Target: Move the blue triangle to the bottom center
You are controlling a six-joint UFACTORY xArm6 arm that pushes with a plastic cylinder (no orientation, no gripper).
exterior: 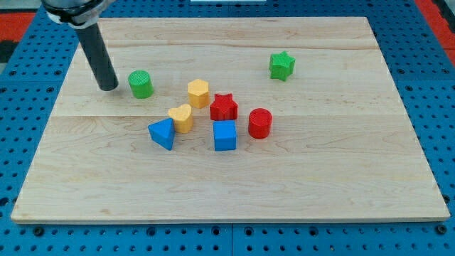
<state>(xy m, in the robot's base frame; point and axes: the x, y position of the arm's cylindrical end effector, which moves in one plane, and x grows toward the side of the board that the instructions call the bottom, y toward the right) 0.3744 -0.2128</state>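
Blue triangle (162,133) sits left of bench (341,178) centre, touching the yellow heart (182,117); no claw on this rig, my tip (108,87) parked upper-left beside the green cylinder (141,84), so it needs rounding behind first.

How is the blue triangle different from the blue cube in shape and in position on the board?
The blue triangle is a wedge with a pointed corner; the blue cube has square faces. The triangle lies further to the view's left, close beside a yellow block; the cube lies between the triangle and the red cylinder. Both are blue, and my tip touches neither.
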